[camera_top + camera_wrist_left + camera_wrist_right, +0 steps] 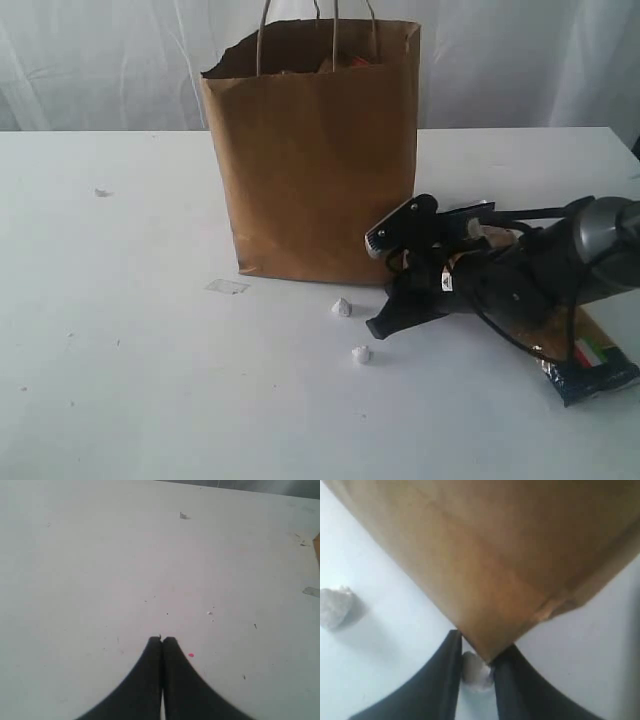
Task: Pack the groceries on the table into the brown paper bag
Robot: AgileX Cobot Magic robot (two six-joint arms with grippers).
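Hiding under dark arm (560, 262): long dark spaghetti packet (592, 368), partly
Small white lumps (342, 307): two counted
Left gripper (161, 639): clenched
Right gripper (479, 649): hold cannot be told

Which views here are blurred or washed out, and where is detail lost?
Exterior view: curtain backdrop blown out, brown paper bag fairly sharp, the dark right arm loses detail. Left wrist view: flat even light, table almost featureless, jaws a soft silhouette. Right wrist view: too close, bag wall and jaws blurred.

The brown paper bag (310, 160) blocks the right tool (479, 652) ahead.
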